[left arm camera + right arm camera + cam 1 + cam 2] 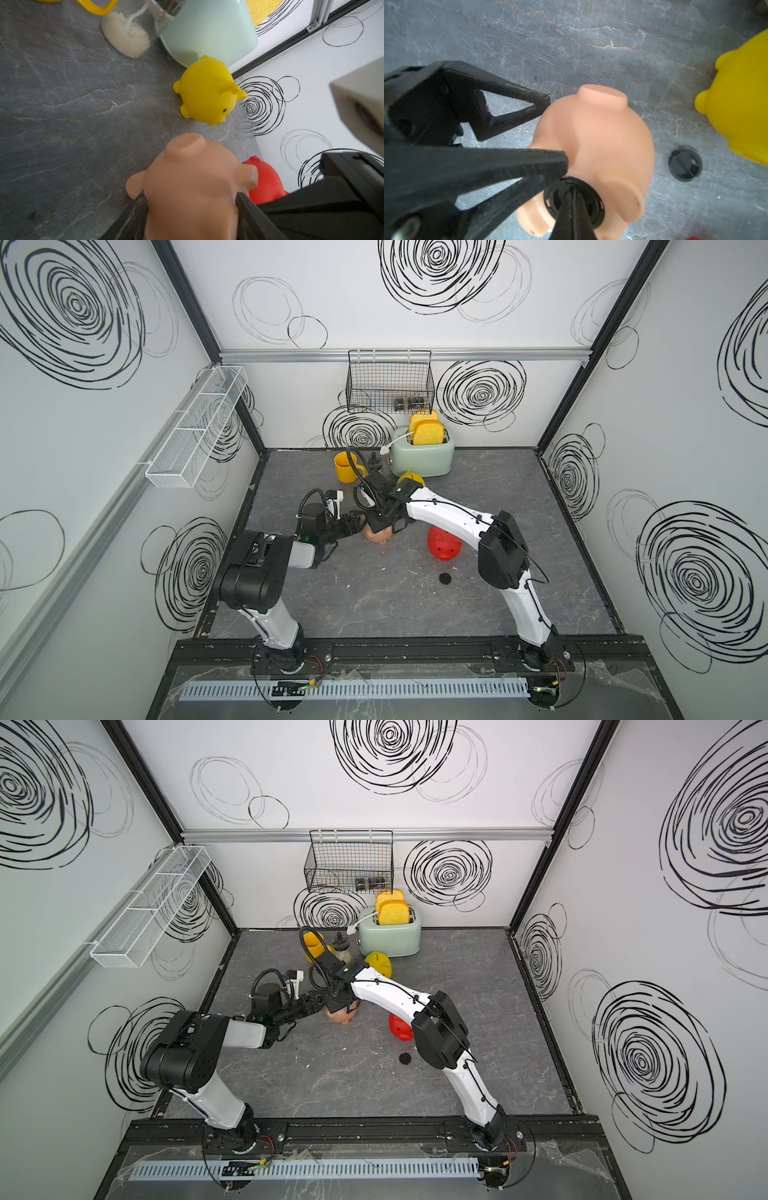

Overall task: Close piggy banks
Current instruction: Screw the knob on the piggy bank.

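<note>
I have the pale pink piggy bank (593, 141) out in front of the toaster (422, 456), well clear of it, turned belly-up so its hole faces my right tool (571, 199). The left tool (190, 199) stands about half open, clamped on the pig's flanks, I judge to stop it rolling or spinning. The right tool is pinched fully shut on the ridge of the black plug (592, 200), which sits in the belly hole. Its fingers cover the plug's middle, so I can't tell if it's locked.

The yellow piggy bank (207, 91) sits just beside the toaster, the red piggy bank (444, 549) farther out. Both bellies are hidden. A loose plug (685, 164) lies on the tabletop (374, 605).
</note>
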You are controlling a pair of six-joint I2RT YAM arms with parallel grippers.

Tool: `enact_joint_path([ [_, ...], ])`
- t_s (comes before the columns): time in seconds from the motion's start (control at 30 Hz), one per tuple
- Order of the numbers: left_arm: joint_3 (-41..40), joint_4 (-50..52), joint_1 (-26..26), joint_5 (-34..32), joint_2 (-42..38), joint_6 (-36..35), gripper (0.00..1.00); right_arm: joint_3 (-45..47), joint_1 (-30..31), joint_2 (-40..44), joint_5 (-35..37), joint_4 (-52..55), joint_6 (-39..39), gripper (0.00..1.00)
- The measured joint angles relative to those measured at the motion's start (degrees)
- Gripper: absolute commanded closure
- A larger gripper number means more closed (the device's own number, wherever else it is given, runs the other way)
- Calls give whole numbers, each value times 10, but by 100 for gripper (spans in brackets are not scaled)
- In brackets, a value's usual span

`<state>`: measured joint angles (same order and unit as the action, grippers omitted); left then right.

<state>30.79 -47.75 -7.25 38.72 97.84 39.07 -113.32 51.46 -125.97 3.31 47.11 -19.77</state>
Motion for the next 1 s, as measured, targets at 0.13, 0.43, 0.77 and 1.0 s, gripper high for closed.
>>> enact_joint_path([
  [0.13,0,0,0,0,0,0,31,-1,-1,0,-4,1,-34,100],
  [0.43,0,7,0,0,0,0,28,-1,-9,0,-30,-1,-80,100],
  [0.77,0,11,0,1,0,0,27,-1,-11,0,-39,-2,-88,100],
  [1.0,0,13,0,1,0,0,27,-1,-11,0,-43,-2,-93,100],
])
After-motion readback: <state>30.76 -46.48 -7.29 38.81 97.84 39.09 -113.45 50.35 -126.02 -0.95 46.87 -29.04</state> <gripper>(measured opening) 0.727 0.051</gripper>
